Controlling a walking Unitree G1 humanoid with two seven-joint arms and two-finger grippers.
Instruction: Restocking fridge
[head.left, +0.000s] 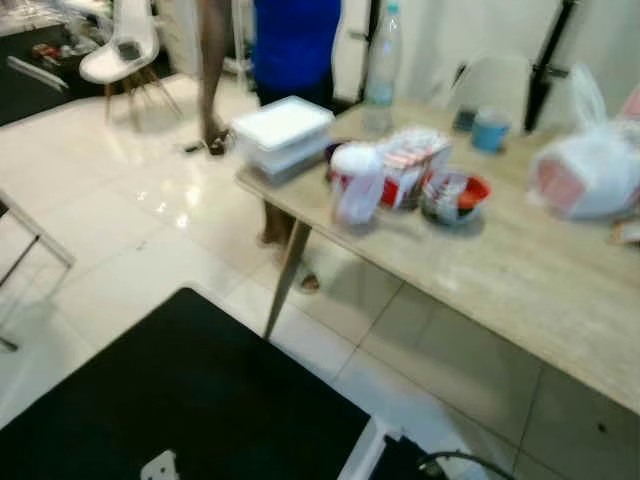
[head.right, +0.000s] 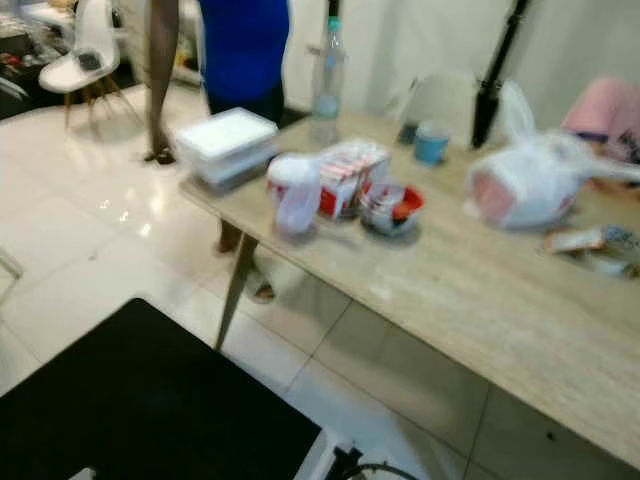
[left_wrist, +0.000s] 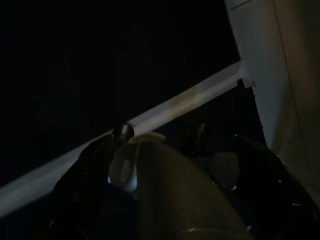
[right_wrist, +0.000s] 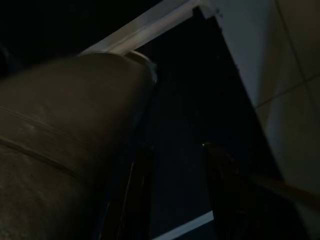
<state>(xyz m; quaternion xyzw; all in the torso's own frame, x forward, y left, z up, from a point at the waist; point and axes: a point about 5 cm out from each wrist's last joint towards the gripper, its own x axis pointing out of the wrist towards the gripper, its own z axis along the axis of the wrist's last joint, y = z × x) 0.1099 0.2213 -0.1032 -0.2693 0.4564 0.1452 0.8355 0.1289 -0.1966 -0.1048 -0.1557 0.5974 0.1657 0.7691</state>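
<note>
One light wood-grain desk stood on the pale tiled floor. It carried the following items, all blurred:

- One stack of white lidded plastic containers at the near-left corner; contents could not be told.
- One clear plastic water bottle, upright, behind the stack.
- One white jug-like container, just beside one red-and-white carton pack.
- One small round tub with a red lid, touching or just beside the carton pack.
- One small blue cup toward the far edge.
- One white plastic bag, knotted at the top, with something pink showing through it.

One person in a blue top stood behind the desk's left end. One white moulded chair stood well apart on the floor.

The left wrist view showed the left gripper with its black fingers apart around a pale rounded object that could not be identified. The right gripper hung in shade; whether its fingers were apart or together could not be told.
</note>
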